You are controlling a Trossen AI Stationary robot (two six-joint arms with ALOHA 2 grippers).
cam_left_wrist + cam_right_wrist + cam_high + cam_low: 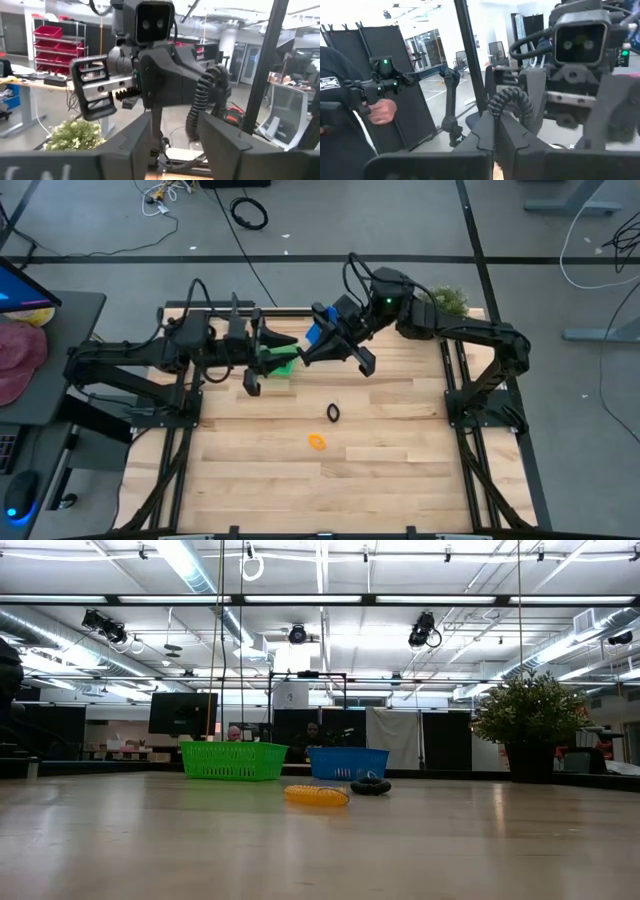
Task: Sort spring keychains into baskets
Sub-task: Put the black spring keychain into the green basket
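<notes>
A: High view: two spring keychains left on the tabletop [400, 480], black keychain [333, 413] centre frame, orange keychain [317, 442] just below it. Green basket [281, 361] and blue basket [317, 336] sit upper centre, mostly under the arms.

B: Grippers?

A: Left gripper [266, 360] and right gripper [340, 352] both hover up by the baskets, facing each other. I read the left fingers as released, wide gap. Right fingers look nearly clenched, nothing visible in them, but I cannot tell for certain.

B: Low view?

A: No arms in it. Gives what the top-down doesn't: both keychains lie flat, orange in front of the blue basket, black just right of it. Potted plant [532, 720] far right.

B: Wrists?

A: Each sees the other arm's camera head. Right wrist also catches a person's hand [382, 110] at left frame, holding a control grip.

B: Next pick?

A: I'd come straight down on one ring, fingers spread across the coil, staying clear of the other.
</notes>
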